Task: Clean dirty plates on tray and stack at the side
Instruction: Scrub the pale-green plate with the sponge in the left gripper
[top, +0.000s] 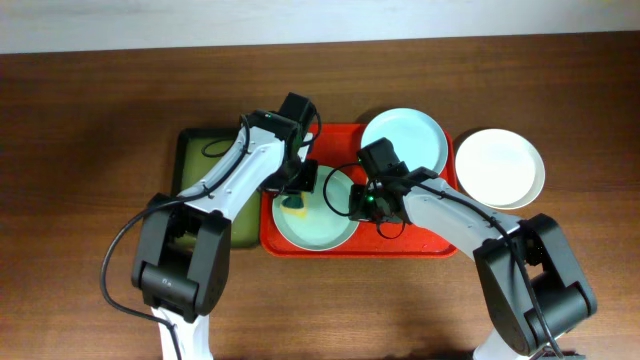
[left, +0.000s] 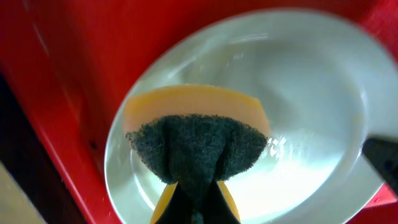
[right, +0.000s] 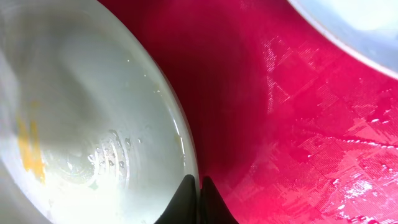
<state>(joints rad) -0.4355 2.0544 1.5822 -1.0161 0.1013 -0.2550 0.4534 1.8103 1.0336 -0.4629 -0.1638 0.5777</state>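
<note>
The pale green plate lies in the left half of the red tray. My left gripper is shut on a yellow sponge with a dark scouring pad and holds it just above the plate's left part. My right gripper is shut on the green plate's right rim; a yellow smear shows inside the plate. The pale blue plate rests at the tray's far right corner, also in the right wrist view. The white plate sits on the table right of the tray.
A smaller dark green tray lies against the red tray's left side, under my left arm. The table is brown wood. The red tray's rim runs close beside the green plate on the left.
</note>
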